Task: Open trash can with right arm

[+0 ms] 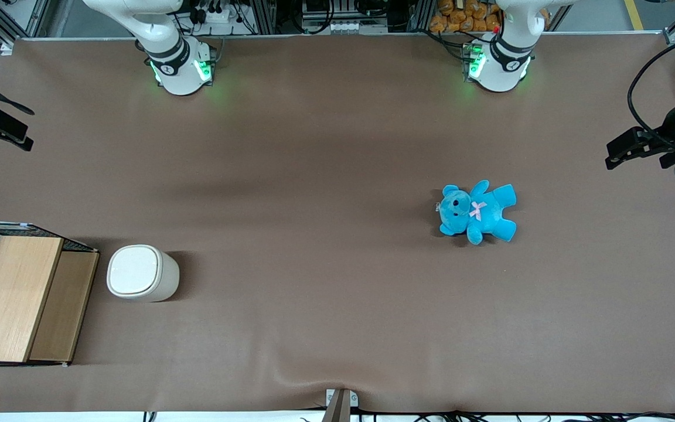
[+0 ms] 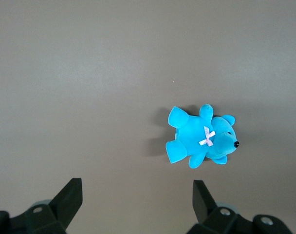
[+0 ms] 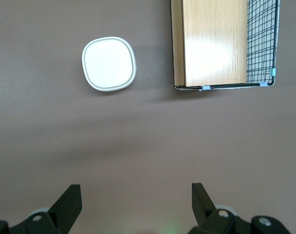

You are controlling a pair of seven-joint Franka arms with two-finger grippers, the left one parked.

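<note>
The trash can [image 1: 142,273] is a small cream-white bin standing on the brown table beside a wooden box; its flat lid is shut. It also shows from above in the right wrist view [image 3: 109,64]. My right arm's gripper [image 3: 136,196] hangs high over bare table, well apart from the bin, with its two black fingers [image 3: 71,201] wide open and nothing between them. In the front view the gripper [image 1: 21,139] shows at the working arm's edge of the table, farther from the front camera than the bin.
A wooden box [image 1: 16,298] with a wire-mesh part stands next to the bin at the working arm's end; it also shows in the right wrist view [image 3: 213,44]. A blue teddy bear [image 1: 478,211] lies toward the parked arm's end.
</note>
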